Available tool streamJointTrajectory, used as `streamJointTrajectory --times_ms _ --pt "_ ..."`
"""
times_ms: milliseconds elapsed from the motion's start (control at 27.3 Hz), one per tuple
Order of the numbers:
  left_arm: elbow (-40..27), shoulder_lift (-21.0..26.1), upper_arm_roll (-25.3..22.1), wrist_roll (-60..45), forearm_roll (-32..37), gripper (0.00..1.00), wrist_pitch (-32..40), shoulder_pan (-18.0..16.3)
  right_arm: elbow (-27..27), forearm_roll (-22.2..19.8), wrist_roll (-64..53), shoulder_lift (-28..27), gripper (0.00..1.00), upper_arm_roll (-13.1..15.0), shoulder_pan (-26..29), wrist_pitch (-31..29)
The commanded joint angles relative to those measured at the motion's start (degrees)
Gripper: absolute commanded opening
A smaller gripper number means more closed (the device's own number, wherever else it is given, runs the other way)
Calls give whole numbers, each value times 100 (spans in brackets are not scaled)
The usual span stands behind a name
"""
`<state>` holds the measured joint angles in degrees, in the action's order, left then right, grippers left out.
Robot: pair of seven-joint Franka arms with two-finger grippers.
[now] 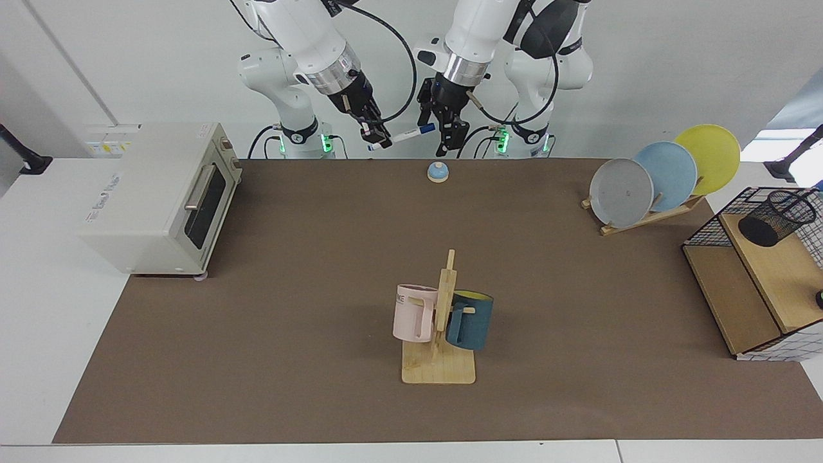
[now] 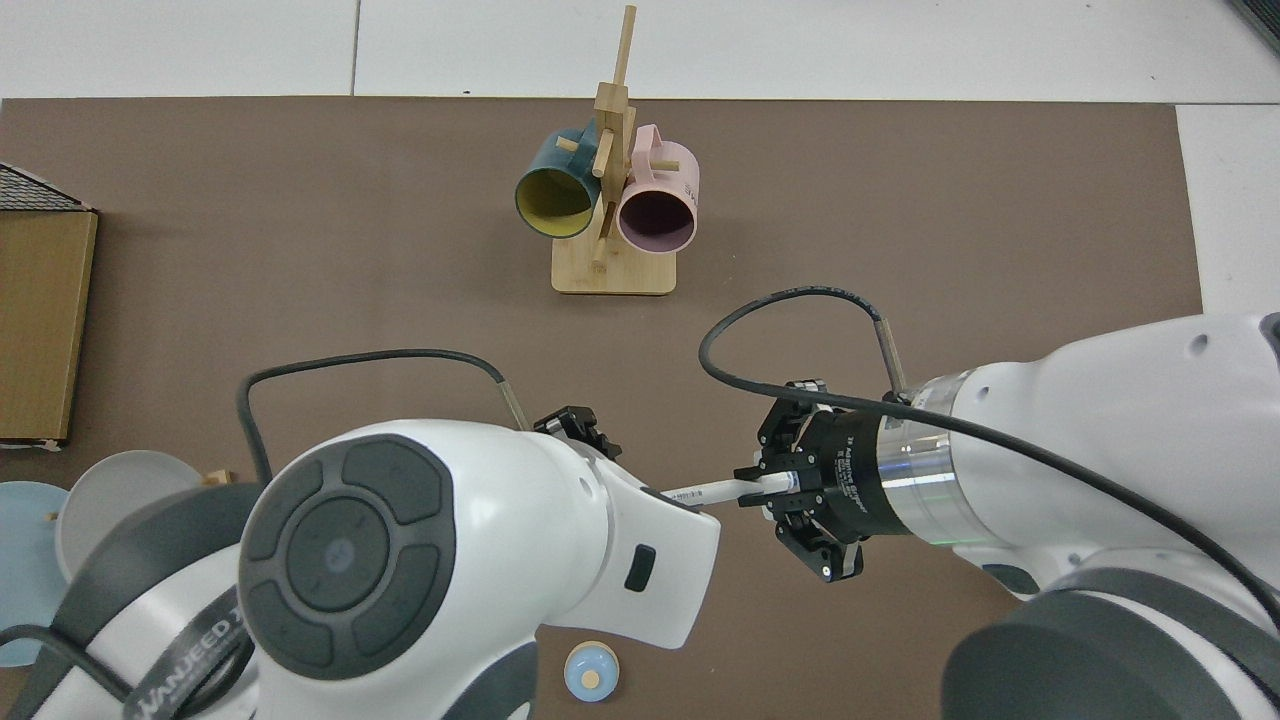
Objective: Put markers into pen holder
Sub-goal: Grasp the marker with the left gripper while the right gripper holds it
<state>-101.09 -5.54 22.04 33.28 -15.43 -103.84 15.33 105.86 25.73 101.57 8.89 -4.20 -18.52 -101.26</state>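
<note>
The marker (image 1: 404,136) is white with a blue cap and hangs level above the table's far edge. My right gripper (image 1: 379,137) is shut on its plain end. In the top view the marker (image 2: 705,490) sticks out of that gripper (image 2: 768,486), and the other arm's body hides the cap. My left gripper (image 1: 438,134) is open, and the blue cap reaches in between its fingers; I cannot tell whether they touch. The pen holder (image 1: 775,217), a black mesh cup, stands far off on the wire shelf (image 1: 749,286).
A toaster oven (image 1: 161,196) sits at the view's left. A small blue bell (image 1: 438,172) lies below the grippers. A wooden mug rack (image 1: 440,366) with a pink and a dark blue mug stands mid-table. Three plates (image 1: 662,173) lean in a rack beside the shelf.
</note>
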Motion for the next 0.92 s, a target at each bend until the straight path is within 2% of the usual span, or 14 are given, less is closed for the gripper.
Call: streamJointTrajectory --times_ms 0,220,293,403,476,513,549,879 --pt "1 -175 168 -94 14 97 4 31 58 99 135 78 0 -11 -3 -96" --pt "80 -175 371 -59 224 93 -31 22 67 99 135 78 0 -2 -3 -96" --pt "133 -167 406 -24 295 89 -31 22 67 99 135 78 0 -2 6 -96" --pt "142 -158 406 -6 321 60 -75 22 67 99 127 78 0 -2 -3 -96" --pt "151 -149 406 11 322 19 -136 22 67 99 127 78 0 -2 6 -96" --pt "151 -149 415 11 322 6 -145 22 67 99 118 78 0 -2 -3 -96" --pt "151 -149 415 11 330 0 -145 22 67 99 118 78 0 -2 6 -96" --pt "186 -131 415 11 392 0 -198 13 67 90 65 78 0 -2 6 -96"
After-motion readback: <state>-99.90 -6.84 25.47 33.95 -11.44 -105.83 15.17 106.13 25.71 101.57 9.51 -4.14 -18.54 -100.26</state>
